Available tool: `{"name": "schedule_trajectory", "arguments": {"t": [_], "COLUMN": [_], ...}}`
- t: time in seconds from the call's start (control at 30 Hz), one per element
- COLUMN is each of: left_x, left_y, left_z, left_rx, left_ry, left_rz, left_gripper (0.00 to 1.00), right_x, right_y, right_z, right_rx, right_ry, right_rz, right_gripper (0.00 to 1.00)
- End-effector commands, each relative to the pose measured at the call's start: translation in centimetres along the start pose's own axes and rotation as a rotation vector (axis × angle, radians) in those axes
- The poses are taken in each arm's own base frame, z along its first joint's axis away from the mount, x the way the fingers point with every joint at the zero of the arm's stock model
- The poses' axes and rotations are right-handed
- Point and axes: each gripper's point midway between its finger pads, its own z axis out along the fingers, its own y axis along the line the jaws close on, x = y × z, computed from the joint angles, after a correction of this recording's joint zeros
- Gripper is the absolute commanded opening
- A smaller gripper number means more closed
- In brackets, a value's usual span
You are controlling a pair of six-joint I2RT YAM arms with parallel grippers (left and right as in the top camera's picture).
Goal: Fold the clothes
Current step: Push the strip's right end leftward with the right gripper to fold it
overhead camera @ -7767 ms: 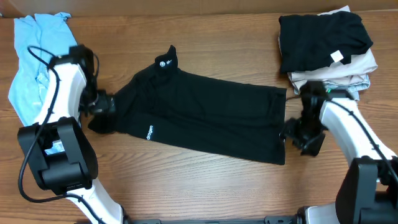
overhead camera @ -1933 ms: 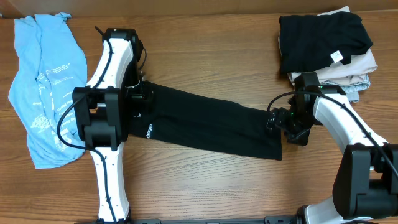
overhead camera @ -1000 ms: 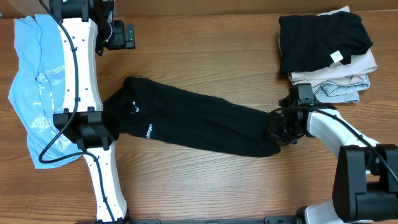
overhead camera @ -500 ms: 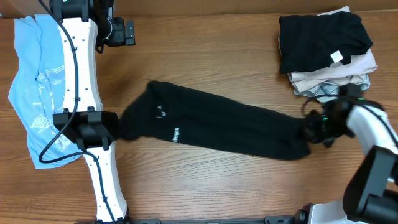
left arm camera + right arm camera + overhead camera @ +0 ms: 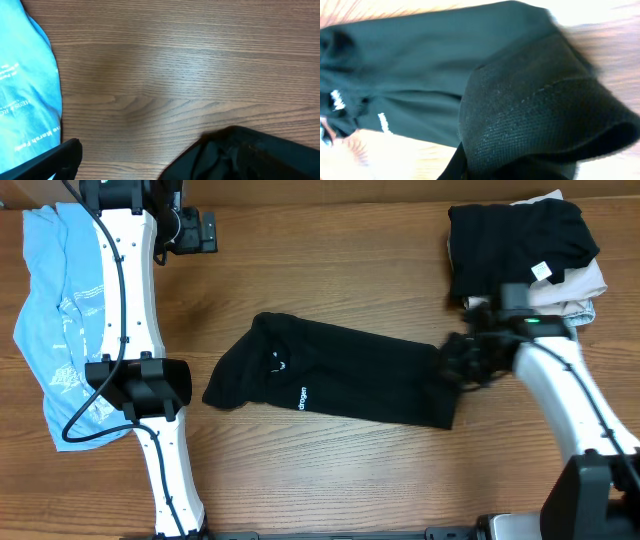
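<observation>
Black T-shirt [image 5: 360, 375] bunched on wood-grain table [image 5: 330, 270]; blue tee [image 5: 60, 330] at left edge.

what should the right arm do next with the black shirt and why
Probably carry the gripped end leftward over the black T-shirt and lay it near the collar end. The right gripper is shut on the shirt's right end, which curls up, while the rest lies in a long band. The left gripper is away by the light blue tee.

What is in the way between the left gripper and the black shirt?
Nothing visible. Only bare table lies between the left gripper and the black shirt; the blue tee sits off to the side.
</observation>
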Motion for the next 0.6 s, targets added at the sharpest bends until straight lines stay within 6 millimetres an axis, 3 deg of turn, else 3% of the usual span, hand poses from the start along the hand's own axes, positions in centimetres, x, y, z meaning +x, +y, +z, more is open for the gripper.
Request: {"name": "schedule_trajectory", "arguments": {"t": [0.0, 0.13, 0.37, 0.43, 0.57], "left_x": [-0.5, -0.5, -0.5, -0.6, -0.6], "left_y": [-0.5, -0.5, -0.5, -0.5, -0.5], "left_z": [-1.2, -1.2, -1.2, -1.2, -1.2], "left_rx": [0.015, 0.015, 0.016, 0.016, 0.016], "left_ry": [-0.033, -0.033, -0.035, -0.037, -0.038], "left_rz": [-0.013, -0.013, -0.013, -0.013, -0.012], "left_gripper": [1.0, 1.0, 1.0, 1.0, 1.0], "right_x": [0.5, 0.7, 0.7, 0.6, 0.9], "right_y": [4.4, 7.6, 10.6, 11.2, 13.5], "right_z": [0.7, 1.9, 3.8, 4.5, 5.0], "right_rx": [-0.037, -0.039, -0.08, -0.102, -0.214], "right_ry": [-0.03, -0.089, -0.121, -0.116, -0.077], "right_rz": [-0.001, -0.045, -0.112, -0.113, -0.157], "right_gripper": [0.04, 0.04, 0.05, 0.15, 0.47]}}
